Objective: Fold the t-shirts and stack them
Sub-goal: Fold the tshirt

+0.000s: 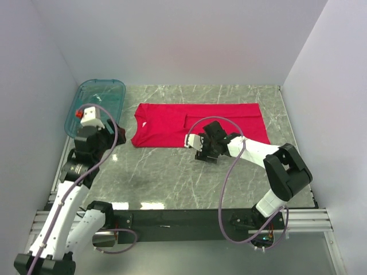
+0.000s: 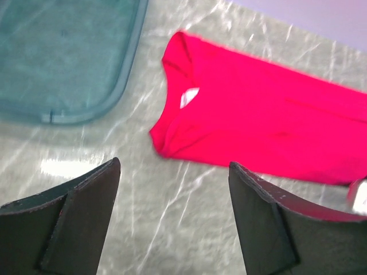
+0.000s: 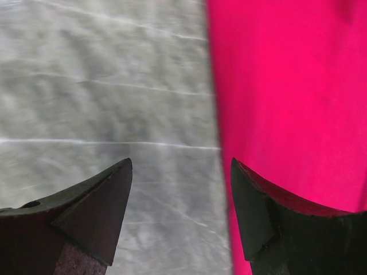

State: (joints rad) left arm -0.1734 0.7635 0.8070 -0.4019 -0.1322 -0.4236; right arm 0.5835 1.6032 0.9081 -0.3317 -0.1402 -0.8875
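The red t-shirt point(image 1: 198, 123) was laid out flat as a long band, nearer the far edge of the counter point(image 1: 172, 183) than the near one. Its collar end was turned toward the far left corner. No sleeves were seen sticking out, so a first lengthwise fold was judged already made.

The white neck label point(image 2: 188, 98) was left showing at the collar. The teal tub point(image 1: 102, 81) was parked in that far left corner, just beside the collar but apart from it, presumably so that the cloth had room.

The right gripper point(image 3: 180, 163) was held low at the shirt's near edge, about midway along. Its jaws were spread wide, one over red cloth and the other over bare marble. That straddle was read as a set-up for pinching the edge.

The left gripper point(image 2: 175, 166) was held above bare counter toward the left edge, short of the collar. Its jaws were also wide apart and nothing was gripped. It was judged to be placed to take the collar end so that both ends could be lifted together.

Nothing was stacked yet.
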